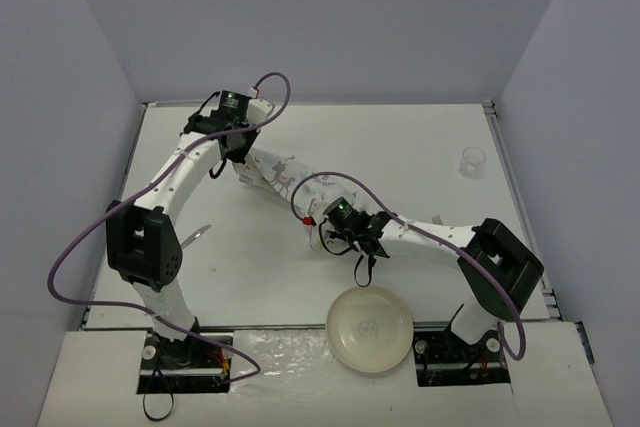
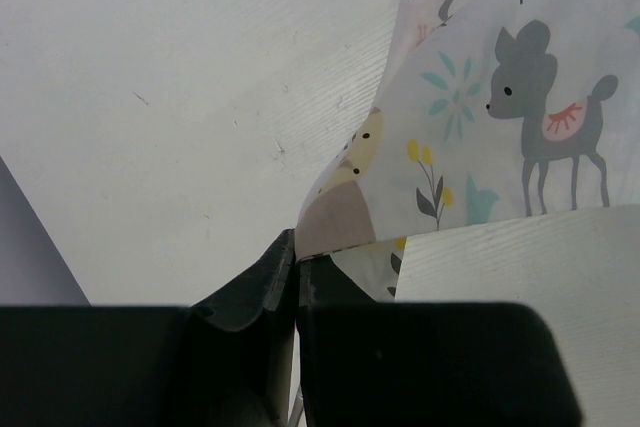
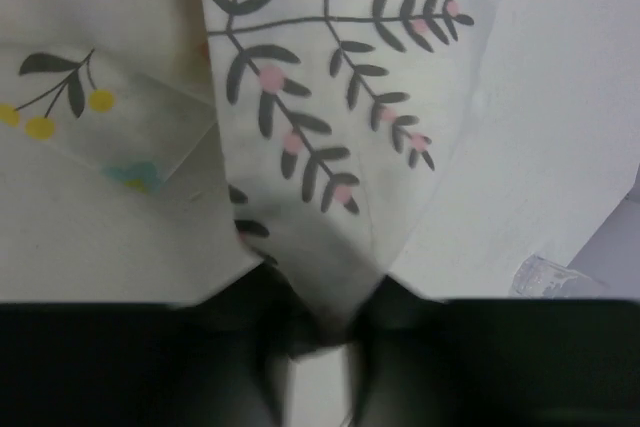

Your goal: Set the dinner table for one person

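From my overhead feed, a silver utensil (image 1: pixel 197 236) lies on the white table (image 1: pixel 420 147) at the left, just beside the left arm's elbow; I cannot tell whether it is a fork or a spoon. The left hand (image 2: pixel 297 252) is reached out to the far left part of the table. On its wrist camera I see its fingers pressed together on one corner of the mat (image 1: pixel 275 175), a white cloth printed with deer and sprigs. The mat runs bunched and narrow from that hand down to the right hand (image 3: pixel 320 327) near the middle of the table. There the fingers pinch a fold of cloth printed with a pink-berried branch. A cream plate (image 1: pixel 370 329) sits at the near edge, between the two arm bases and closer to the right one. A small clear glass (image 1: pixel 473 160) stands far right, well apart from the rest.
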Robot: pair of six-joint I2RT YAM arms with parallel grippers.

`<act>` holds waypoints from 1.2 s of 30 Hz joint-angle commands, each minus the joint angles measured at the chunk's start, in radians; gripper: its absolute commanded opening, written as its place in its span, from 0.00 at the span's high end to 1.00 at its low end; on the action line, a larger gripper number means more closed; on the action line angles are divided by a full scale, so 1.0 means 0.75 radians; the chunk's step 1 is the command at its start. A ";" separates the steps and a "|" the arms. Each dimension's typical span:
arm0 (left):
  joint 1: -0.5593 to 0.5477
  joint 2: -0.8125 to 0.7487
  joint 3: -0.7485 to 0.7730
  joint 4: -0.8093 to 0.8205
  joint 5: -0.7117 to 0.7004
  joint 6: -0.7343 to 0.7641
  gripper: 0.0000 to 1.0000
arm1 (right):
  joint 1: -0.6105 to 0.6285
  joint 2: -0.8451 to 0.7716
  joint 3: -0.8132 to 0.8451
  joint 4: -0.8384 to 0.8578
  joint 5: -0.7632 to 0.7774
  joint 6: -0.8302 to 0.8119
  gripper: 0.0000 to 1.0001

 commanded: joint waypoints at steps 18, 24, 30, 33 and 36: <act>0.004 -0.220 0.091 0.021 -0.018 0.066 1.00 | -0.217 -0.379 0.053 0.143 0.396 -0.347 1.00; 0.004 -0.399 0.204 -0.099 0.026 0.098 1.00 | -0.359 -0.501 0.259 0.108 0.315 -0.427 1.00; 0.004 -0.713 0.123 -0.126 0.098 0.172 1.00 | -0.417 -0.576 0.341 0.048 0.304 -0.410 1.00; 0.011 -0.788 0.200 -0.237 0.133 0.179 1.00 | -0.479 -0.624 0.428 -0.097 0.218 -0.338 1.00; 0.029 -0.881 0.241 -0.331 0.220 0.209 1.00 | -0.553 -0.712 0.487 -0.253 0.053 -0.253 1.00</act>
